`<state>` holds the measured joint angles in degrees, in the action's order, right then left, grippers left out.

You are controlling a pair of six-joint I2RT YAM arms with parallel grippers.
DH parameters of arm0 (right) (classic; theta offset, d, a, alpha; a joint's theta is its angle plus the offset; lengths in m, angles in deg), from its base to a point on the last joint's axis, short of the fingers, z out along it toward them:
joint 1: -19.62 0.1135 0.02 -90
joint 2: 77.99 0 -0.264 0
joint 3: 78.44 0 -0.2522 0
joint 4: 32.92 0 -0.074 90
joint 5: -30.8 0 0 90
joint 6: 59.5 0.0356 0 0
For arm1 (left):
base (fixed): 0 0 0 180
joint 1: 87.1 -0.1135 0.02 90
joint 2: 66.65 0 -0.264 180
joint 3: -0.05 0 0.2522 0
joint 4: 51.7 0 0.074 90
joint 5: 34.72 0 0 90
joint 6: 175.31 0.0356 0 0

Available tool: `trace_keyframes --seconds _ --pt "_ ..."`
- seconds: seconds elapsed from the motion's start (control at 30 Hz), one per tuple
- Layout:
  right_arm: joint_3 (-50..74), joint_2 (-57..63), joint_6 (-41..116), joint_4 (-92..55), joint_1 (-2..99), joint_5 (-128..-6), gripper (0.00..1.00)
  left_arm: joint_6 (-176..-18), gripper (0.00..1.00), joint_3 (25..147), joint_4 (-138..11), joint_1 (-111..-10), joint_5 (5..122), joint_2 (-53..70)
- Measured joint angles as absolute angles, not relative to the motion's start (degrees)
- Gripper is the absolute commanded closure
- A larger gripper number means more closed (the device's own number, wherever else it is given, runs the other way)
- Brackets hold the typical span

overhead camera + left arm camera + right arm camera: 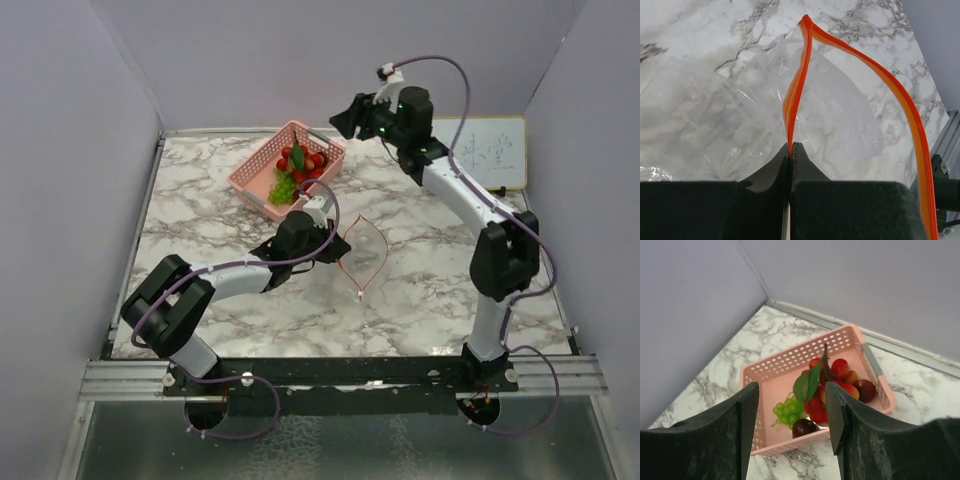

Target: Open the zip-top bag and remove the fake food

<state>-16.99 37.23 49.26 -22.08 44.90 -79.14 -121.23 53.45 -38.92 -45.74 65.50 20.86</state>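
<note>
1. One marbled desk (430, 290) carries everything. The pink mesh basket (258, 172) stands toward its far left, and the zip-top bag (830, 125) is near the middle, well apart from the basket.
2. The basket is rigid and perforated, and it holds all the fake food (827, 377) that can be seen.
3. The bag is thin, clear and crinkly. It is probably very light and floppy, and too slippery to hold by its film. Its mouth gapes in a leaf-shaped loop, and nothing shows inside it.
4. The right gripper (792, 415) hangs above the basket with its jaws spread and nothing between them. The left gripper (791, 150) is clenched on the bag's rim.
5. The food pieces are glossy red fruits, a dark one, a green grape cluster and a leaf. They look hard, smooth and likely to roll, so each is best pinched across its middle.
6. The red-orange zip strip (796, 90) is the stiffest part of the bag and the best place to grip. The left jaws pinch one lip of it, and the other lip bows away to the right.
</note>
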Motion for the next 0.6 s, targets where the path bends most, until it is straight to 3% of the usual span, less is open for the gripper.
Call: trace_keyframes --seconds 0.27,0.4,0.53,0.6 --pt "15.05 11.09 58.68 -31.06 32.50 -81.59 0.51 -120.51 1.00 66.39 -36.93 -44.58 67.29 32.07" --pt "25.30 -0.50 58.62 -31.71 32.20 -80.85 0.51 -121.32 1.00 74.76 -33.91 -44.16 69.61 41.14" --pt "30.35 -7.34 57.50 -31.12 32.72 -78.97 0.53 -122.66 0.90 83.79 -32.54 -43.97 72.19 50.98" --pt "32.03 -9.11 56.93 -30.67 32.72 -77.46 0.54 -123.05 0.80 87.77 -32.80 -43.84 73.17 54.82"
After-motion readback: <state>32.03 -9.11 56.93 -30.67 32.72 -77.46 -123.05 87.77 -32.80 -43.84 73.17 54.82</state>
